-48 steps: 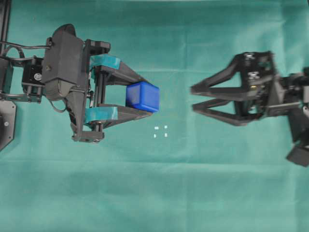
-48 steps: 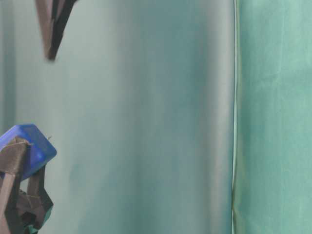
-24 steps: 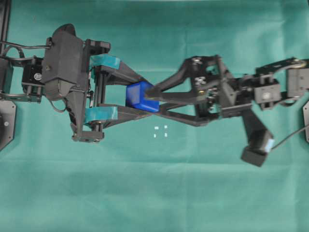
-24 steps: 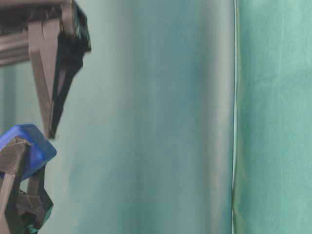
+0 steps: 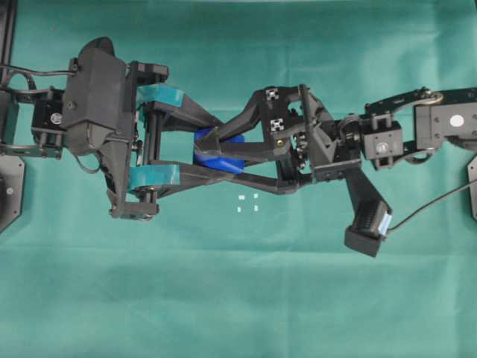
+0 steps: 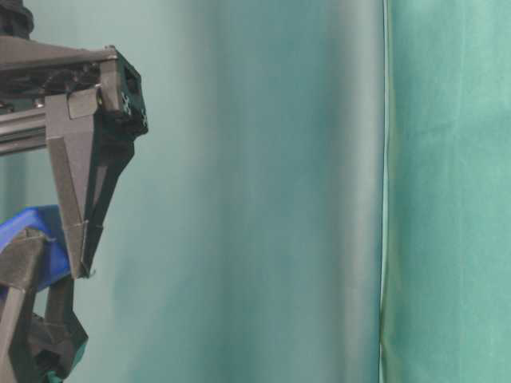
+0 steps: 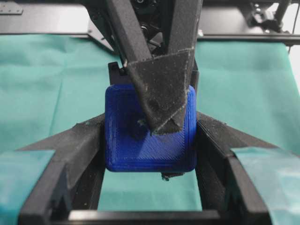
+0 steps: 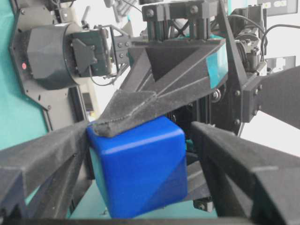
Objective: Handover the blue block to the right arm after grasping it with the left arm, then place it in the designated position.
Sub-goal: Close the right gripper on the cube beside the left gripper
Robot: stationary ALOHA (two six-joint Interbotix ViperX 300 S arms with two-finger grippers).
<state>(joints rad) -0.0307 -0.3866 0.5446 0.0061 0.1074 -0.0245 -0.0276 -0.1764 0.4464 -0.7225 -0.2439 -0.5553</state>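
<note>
The blue block (image 5: 223, 164) hangs above the cloth with my left gripper (image 5: 220, 151), the one with teal tape bands, shut on its two sides. In the left wrist view the block (image 7: 136, 150) is pinched between both black fingers. My all-black right gripper (image 5: 212, 153) has reached across and stands open around the same block, one finger (image 7: 161, 89) over its upper face and the other below it. In the right wrist view the block (image 8: 140, 168) sits between the right fingers, with a gap at the right one. The designated position (image 5: 247, 203) lies just below the grippers.
Green cloth (image 5: 238, 298) covers the table. The left arm's body (image 5: 97, 112) fills the left side and the right arm's wrist and camera (image 5: 369, 227) stretch in from the right. At table level a cloth seam (image 6: 383, 191) runs vertically.
The right gripper has travelled left from well apart and slid its open fingers over and under the block. The left gripper and the block have stayed in place.
</note>
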